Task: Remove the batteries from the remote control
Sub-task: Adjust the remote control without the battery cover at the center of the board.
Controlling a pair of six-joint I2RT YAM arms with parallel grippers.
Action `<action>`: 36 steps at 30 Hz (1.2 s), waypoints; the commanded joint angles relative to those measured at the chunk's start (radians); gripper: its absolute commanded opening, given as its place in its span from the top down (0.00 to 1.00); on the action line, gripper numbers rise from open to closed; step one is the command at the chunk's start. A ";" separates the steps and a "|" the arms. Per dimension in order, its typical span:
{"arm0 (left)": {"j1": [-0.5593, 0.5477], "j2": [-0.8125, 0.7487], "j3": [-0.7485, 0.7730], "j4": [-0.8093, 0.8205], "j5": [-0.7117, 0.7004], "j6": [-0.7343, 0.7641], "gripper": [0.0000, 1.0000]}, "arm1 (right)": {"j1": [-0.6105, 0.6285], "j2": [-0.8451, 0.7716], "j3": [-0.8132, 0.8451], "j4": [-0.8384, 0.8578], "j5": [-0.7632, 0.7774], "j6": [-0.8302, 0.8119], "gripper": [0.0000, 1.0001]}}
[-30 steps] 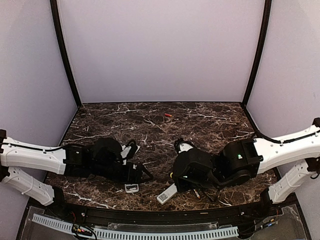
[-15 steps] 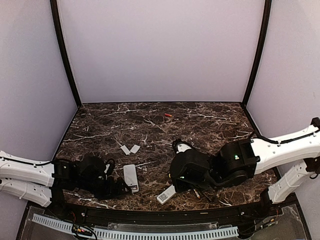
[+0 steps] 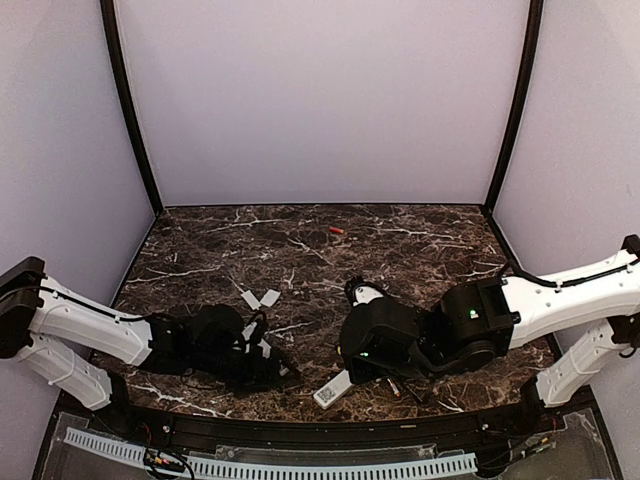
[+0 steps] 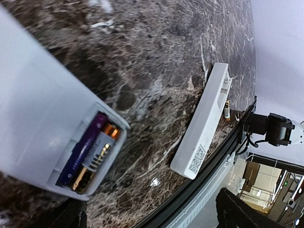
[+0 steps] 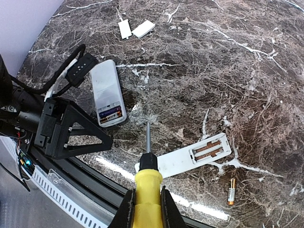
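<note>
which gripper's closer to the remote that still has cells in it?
Left. The left gripper hangs open right beside the loaded remote; the right gripper, clamping the yellow-handled screwdriver, is farther off, near the emptied remote.

A robotics lab test booth: plain lilac panels [image 3: 320, 100] on black poles [image 3: 128, 110] enclose a marble-patterned table [image 3: 430, 235] beyond the right gripper [image 5: 145, 208], and a slotted cable duct [image 3: 300, 468] lines the edge nearest it.

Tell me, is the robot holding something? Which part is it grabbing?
Yes. The right gripper is shut on the screwdriver, pinching its yellow handle. The left gripper is open and grips nothing.
</note>
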 commanded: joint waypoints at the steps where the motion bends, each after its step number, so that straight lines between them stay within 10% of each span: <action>1: 0.007 0.132 0.060 0.058 0.021 0.079 0.06 | -0.003 -0.005 0.013 -0.013 0.019 0.023 1.00; 13: 0.052 0.164 0.180 0.099 0.041 0.246 0.08 | -0.006 -0.019 -0.004 -0.086 0.014 0.115 1.00; 28: 0.192 -0.242 0.120 -0.613 -0.019 0.255 0.07 | -0.148 0.066 0.025 0.176 -0.251 -0.312 1.00; 36: 0.193 -0.205 0.048 -0.520 0.002 0.206 0.41 | -0.204 0.221 0.150 0.167 -0.339 -0.423 1.00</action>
